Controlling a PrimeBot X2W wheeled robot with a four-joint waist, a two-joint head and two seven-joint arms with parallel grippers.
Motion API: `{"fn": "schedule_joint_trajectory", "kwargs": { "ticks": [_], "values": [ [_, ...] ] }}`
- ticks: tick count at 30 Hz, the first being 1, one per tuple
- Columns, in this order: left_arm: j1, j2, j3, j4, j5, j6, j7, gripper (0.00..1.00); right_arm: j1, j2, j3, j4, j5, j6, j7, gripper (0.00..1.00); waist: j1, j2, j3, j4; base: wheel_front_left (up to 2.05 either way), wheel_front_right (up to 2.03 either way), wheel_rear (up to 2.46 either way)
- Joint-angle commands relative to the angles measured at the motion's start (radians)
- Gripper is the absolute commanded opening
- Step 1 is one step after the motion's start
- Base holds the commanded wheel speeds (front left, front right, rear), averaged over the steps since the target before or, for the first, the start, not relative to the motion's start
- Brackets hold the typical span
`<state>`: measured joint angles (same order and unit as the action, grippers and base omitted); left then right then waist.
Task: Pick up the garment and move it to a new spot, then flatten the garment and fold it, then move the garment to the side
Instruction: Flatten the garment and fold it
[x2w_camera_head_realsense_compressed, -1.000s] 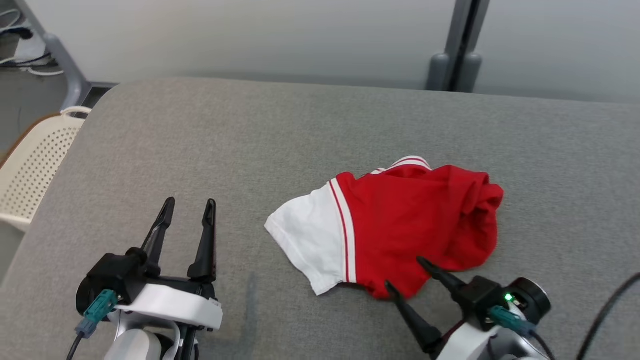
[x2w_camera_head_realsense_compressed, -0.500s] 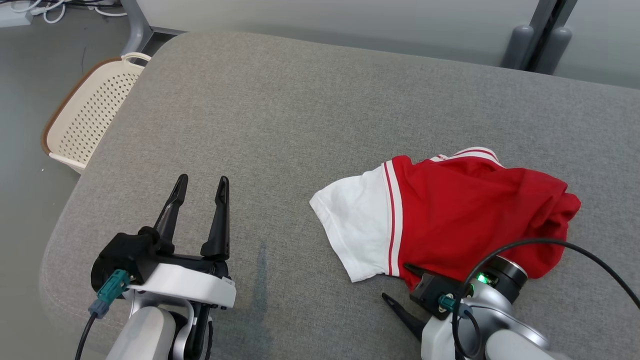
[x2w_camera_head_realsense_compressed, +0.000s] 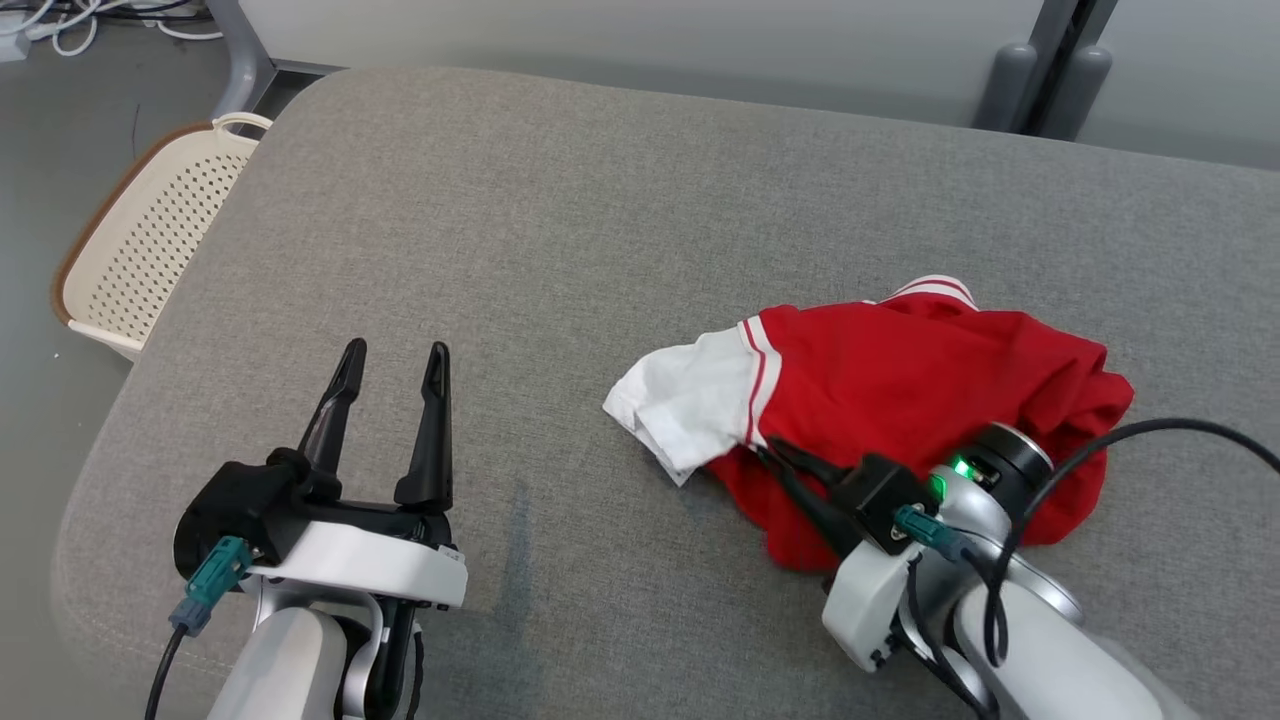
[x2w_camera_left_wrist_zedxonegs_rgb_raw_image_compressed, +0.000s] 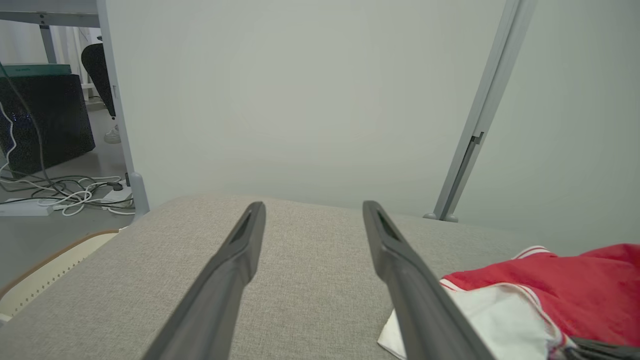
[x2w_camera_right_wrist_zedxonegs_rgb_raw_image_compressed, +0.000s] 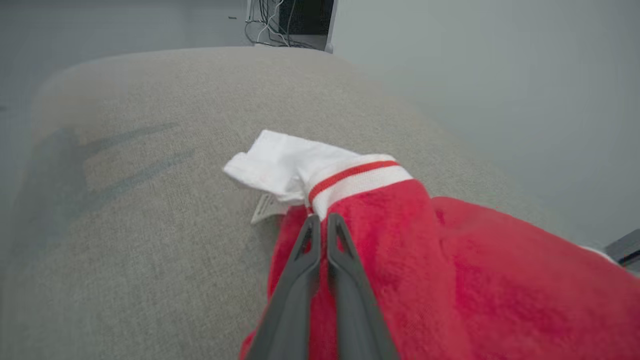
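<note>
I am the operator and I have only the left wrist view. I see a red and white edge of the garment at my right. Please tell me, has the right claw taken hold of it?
Observer: Yes. In the right wrist view the right claw is shut on the red cloth of the garment, close to its white and red band.
Operator: Thank you. Does the garment lie flat?
Observer: No. The head view shows it crumpled in a heap on the grey surface, with the white sleeve bunched at its left end.
</note>
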<state>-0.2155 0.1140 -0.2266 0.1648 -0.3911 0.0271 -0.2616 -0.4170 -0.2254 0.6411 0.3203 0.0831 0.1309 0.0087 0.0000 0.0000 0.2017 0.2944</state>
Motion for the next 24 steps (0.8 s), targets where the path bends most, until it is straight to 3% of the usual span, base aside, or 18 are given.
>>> {"fn": "schedule_joint_trajectory", "kwargs": {
  "ticks": [1,6,11,17,24],
  "values": [
    [-0.006,0.001,0.009,0.001,0.012,-0.005,-0.004,1.00,-0.029,0.014,-0.009,-0.026,0.011,0.000,-0.020,0.00,0.0000,0.0000,-0.005,-0.008,0.00,0.00,0.00],
    [0.001,-0.004,0.022,0.006,0.022,-0.008,-0.004,1.00,-0.104,0.073,-0.045,-0.083,0.022,0.000,-0.076,0.00,0.0000,0.0000,-0.019,-0.033,0.00,0.00,0.00],
    [0.015,-0.004,0.035,0.010,0.032,-0.012,-0.003,1.00,-0.196,0.141,-0.145,-0.110,0.037,0.000,-0.140,0.00,0.0000,0.0000,-0.034,-0.074,0.00,0.00,0.00],
    [0.014,0.002,0.040,0.014,0.039,-0.015,-0.003,1.00,-0.239,0.168,-0.324,-0.103,0.075,0.000,-0.195,0.00,0.0000,0.0000,-0.034,-0.123,0.00,0.00,0.00],
    [0.011,0.012,0.045,0.012,0.042,-0.016,-0.003,1.00,-0.098,0.172,-0.602,-0.063,0.065,0.000,-0.203,0.00,0.0000,0.0000,-0.018,-0.195,0.00,0.00,0.00]
  ]
}}
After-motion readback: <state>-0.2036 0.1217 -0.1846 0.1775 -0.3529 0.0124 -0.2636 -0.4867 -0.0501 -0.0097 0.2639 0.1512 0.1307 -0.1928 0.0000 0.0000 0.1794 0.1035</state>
